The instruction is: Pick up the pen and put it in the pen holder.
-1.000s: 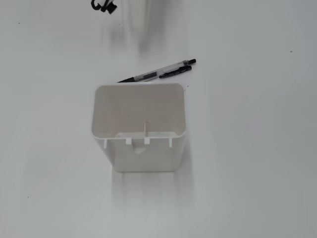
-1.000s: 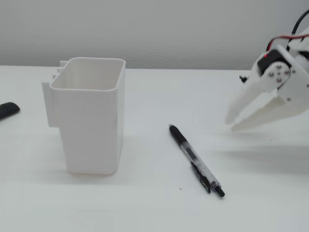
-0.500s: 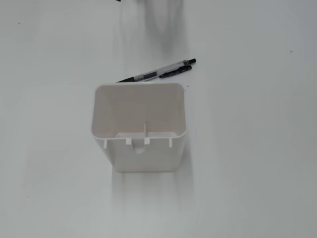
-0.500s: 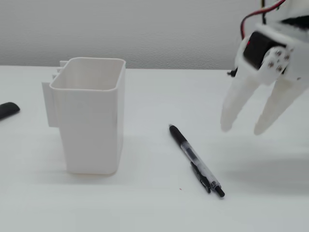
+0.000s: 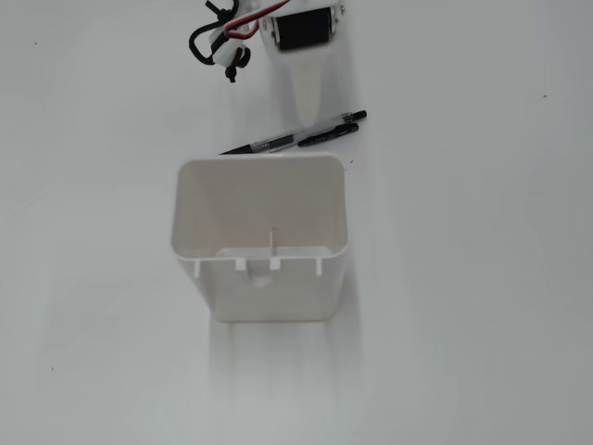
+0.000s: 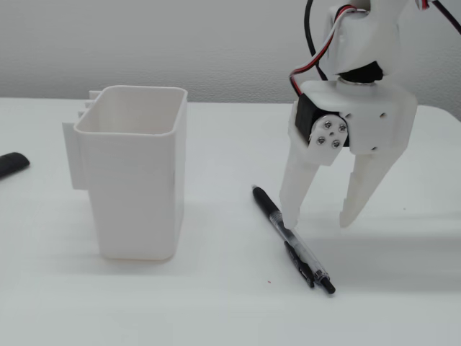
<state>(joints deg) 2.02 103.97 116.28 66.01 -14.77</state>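
A black pen with a clear barrel (image 6: 291,240) lies flat on the white table, just right of the white pen holder (image 6: 137,194). The holder stands upright and nothing shows inside it. My gripper (image 6: 319,220) points down over the pen with its jaws open; one white fingertip (image 6: 290,216) is at or touching the pen's barrel, and the other is off to the right above bare table. In a fixed view from above, the pen (image 5: 296,137) lies just behind the holder's rim (image 5: 262,160), with one white finger (image 5: 306,88) above it.
A small black object (image 6: 11,164) lies at the left edge of the table. Red, white and black cables (image 5: 222,42) hang by the arm's motor (image 5: 304,30). The table is plain white.
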